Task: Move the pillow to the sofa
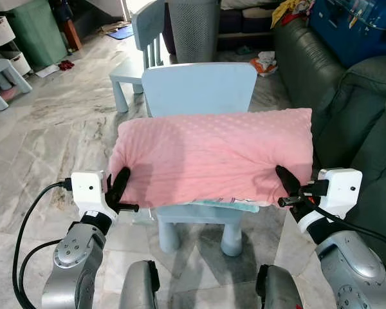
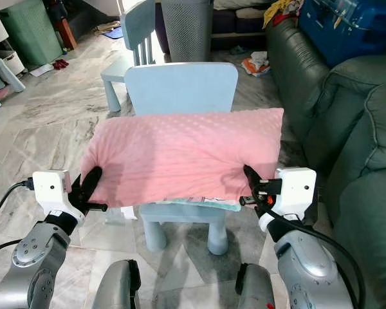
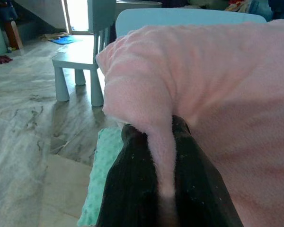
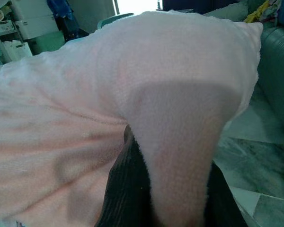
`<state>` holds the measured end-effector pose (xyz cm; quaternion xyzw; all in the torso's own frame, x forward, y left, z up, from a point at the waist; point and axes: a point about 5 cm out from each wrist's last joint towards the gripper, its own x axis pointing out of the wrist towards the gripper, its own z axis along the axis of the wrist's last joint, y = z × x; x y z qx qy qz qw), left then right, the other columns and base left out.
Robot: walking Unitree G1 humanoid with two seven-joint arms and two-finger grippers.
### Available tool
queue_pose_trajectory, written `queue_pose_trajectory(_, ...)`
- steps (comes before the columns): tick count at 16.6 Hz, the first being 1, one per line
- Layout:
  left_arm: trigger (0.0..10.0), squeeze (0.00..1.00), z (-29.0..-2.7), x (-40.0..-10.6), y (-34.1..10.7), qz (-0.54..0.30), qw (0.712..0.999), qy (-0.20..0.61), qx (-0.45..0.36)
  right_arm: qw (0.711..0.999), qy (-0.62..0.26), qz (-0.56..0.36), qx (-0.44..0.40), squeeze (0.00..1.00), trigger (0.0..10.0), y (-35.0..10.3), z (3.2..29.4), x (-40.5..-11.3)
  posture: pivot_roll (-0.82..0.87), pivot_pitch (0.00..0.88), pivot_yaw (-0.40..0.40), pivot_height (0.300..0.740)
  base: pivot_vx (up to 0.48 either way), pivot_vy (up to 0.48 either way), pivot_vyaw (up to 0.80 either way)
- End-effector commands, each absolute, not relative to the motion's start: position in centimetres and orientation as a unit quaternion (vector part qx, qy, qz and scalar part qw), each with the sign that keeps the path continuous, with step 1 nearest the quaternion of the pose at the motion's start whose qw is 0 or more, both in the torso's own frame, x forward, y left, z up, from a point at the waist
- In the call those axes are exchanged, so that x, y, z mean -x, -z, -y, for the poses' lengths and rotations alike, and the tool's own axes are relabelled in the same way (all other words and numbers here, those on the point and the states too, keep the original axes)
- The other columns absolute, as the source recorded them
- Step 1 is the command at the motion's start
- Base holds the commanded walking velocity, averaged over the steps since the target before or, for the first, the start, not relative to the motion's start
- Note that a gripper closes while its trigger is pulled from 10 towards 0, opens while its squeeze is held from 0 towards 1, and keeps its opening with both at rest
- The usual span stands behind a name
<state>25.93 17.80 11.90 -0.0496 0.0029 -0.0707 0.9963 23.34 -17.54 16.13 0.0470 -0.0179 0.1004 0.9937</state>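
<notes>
pillow (image 1: 212,158): held up above the seat of a small blue chair (image 1: 199,87), overhanging it on both sides, the chair back rising behind it
left gripper (image 1: 119,187): at the pillow's near left corner, fingers (image 3: 132,189) closed on a fold of the pink fabric pinched between them
right gripper (image 1: 288,183): at the pillow's near right corner, fingers (image 4: 128,189) closed on a wider bunch of fabric
pillow look: pink, soft, dotted texture on top, creased and dented towards both gripped corners; a mint green layer (image 1: 228,205) peeks out under its near edge
sofa (image 1: 347,84): dark green, on the robot's right, just beside the pillow's right end
eye views: show the whole pillow, both arms, the chair legs, a second blue chair (image 1: 138,51) behind, a grey basket (image 1: 193,29) and the marble floor (image 1: 45,135)
left wrist view: shows the fabric squeezed thin between the two black fingers, and the green layer beneath
right wrist view: shows the pink corner draped over the fingers, hiding their tips
</notes>
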Motion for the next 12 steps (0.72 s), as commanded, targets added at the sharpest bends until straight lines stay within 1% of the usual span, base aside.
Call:
queue_pose_trajectory(1, 10.0, 0.0, -18.62, -25.84, -11.93, -0.003, 0.998, 0.053, 0.036, 0.994, -0.09, 0.035, -0.044, 0.0, 10.0, -16.79, 17.76, -23.34, -0.15, 0.0, 0.075, 0.569, 0.0, 0.0, 0.0)
queue_pose_trajectory(6, 10.0, 0.0, -18.62, -25.84, -11.93, -0.003, 0.998, 0.053, 0.036, 0.994, -0.09, 0.035, -0.044, 0.0, 10.0, -16.79, 17.76, -23.34, -0.15, 0.0, 0.075, 0.569, 0.0, 0.0, 0.0)
queue_pose_trajectory(8, 10.0, 0.0, -18.39, -25.96, -11.78, -0.005, 0.997, 0.062, 0.038, 0.995, -0.086, 0.04, -0.042, 0.0, 10.0, -17.05, 17.91, -23.35, -0.17, 0.0, 0.086, 0.579, 0.0, 0.0, 0.0)
queue_pose_trajectory(9, 10.0, 0.0, -18.12, -26.14, -11.61, -0.01, 0.996, 0.075, 0.041, 0.995, -0.081, 0.046, -0.041, 0.0, 10.0, -17.43, 18.12, -23.37, -0.17, 0.0, 0.087, 0.594, 0.0, 0.0, 0.0)
queue_pose_trajectory(12, 10.0, 0.0, -18.05, -26.15, -11.54, -0.013, 0.996, 0.076, 0.042, 0.995, -0.082, 0.043, -0.046, 0.0, 10.0, -17.27, 18.04, -23.29, -0.17, 0.0, 0.089, 0.624, 0.0, 0.0, 0.0)
